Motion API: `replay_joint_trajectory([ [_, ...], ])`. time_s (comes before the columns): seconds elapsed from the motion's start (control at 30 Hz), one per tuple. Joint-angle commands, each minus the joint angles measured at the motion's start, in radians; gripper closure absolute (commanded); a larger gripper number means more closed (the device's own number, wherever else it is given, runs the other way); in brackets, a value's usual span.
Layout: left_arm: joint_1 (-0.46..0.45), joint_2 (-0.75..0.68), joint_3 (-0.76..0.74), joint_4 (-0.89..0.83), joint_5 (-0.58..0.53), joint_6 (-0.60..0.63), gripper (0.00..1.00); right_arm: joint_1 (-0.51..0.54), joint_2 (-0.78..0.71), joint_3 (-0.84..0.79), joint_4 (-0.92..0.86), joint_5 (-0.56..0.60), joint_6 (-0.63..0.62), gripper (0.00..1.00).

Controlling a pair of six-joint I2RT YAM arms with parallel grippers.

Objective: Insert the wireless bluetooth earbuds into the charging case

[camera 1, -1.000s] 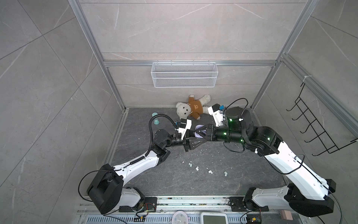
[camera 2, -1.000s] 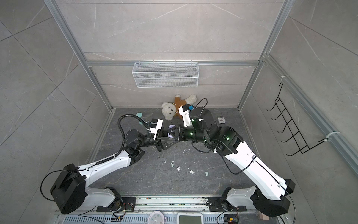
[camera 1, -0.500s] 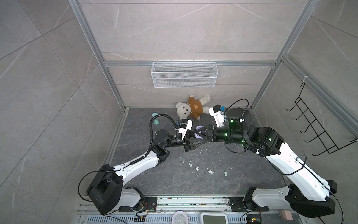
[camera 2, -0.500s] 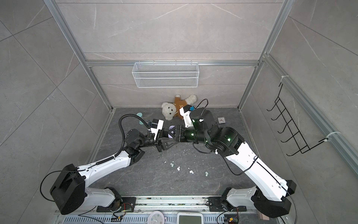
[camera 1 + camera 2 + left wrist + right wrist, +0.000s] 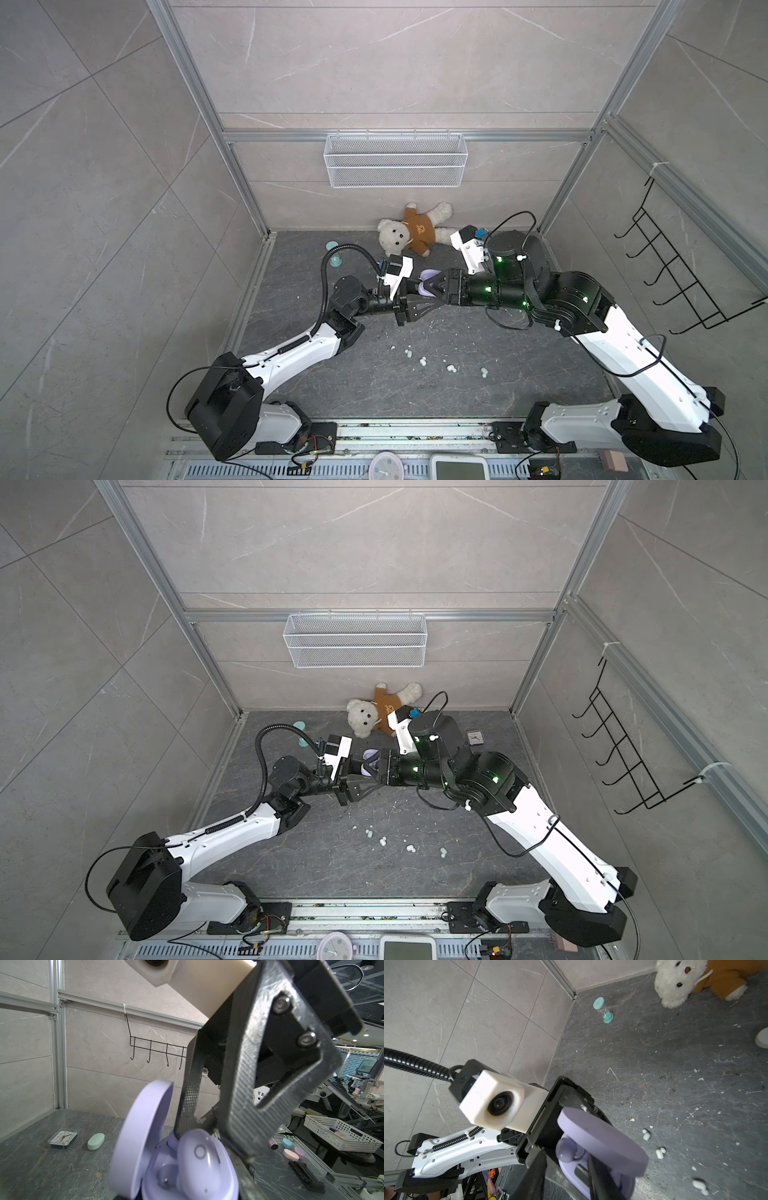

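Loose buds (image 5: 451, 368) lie low centre in a top view. Beyond, both arms reach in from the bottom corners, meeting tip to tip mid-frame. The left gripper (image 5: 424, 297) clamps the case (image 5: 153, 1172), lid (image 5: 143, 1130) open toward the back wall. The right gripper (image 5: 564, 1159) has its jaws apart either side of a lilac bud (image 5: 199, 1157) seated in it, rounded back outward.

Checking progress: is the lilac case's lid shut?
No, the lilac charging case stands with its lid swung open, a lilac earbud resting inside.
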Motion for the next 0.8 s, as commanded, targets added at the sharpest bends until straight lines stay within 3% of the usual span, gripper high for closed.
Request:
replay_joint_trajectory([
  [0.0,-0.001,-0.056,0.016,0.087,-0.001,0.033,0.86,-0.002,-0.001,0.028,-0.08,0.045,-0.007,0.63],
  [0.33,-0.001,-0.055,0.017,0.05,-0.007,0.065,0.86,-0.001,0.025,0.107,-0.155,0.045,-0.022,0.68],
  [0.77,-0.001,-0.047,0.018,0.033,-0.016,0.076,0.86,0.013,0.05,0.116,-0.093,-0.009,-0.036,0.66],
])
